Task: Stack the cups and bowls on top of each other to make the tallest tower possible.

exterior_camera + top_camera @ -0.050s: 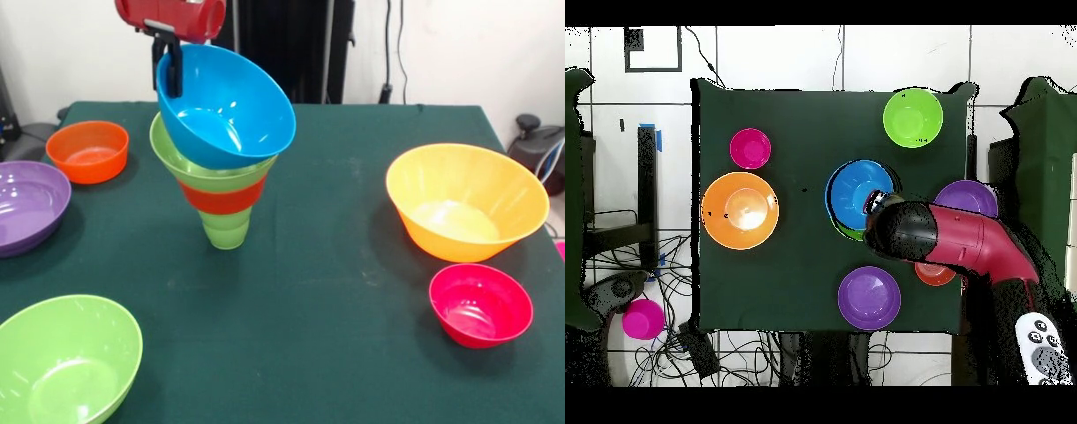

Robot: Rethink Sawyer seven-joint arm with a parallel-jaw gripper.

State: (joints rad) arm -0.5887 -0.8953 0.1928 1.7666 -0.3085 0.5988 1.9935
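Up top, glossy blue bowl (225, 106) tilted on funnel-shaped tower (222, 190), gripper (168, 66)-pinched.

**Colours on the table**

The table (353, 291) is dark green. The tower (221, 168) runs from a light-green cup (225, 231) through an orange-red band (221, 197) and a lime-green rim (177, 163) to a blue bowl (228, 110) on top. Around it sit bowls — purple (26, 208), orange-red (88, 152), lime green (66, 362), large orange (466, 201), pink-red (480, 305). The arm (965, 240) is red and black.

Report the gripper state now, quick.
Gripper: shut on the blue bowl's rim, bowl tilted atop the tower.
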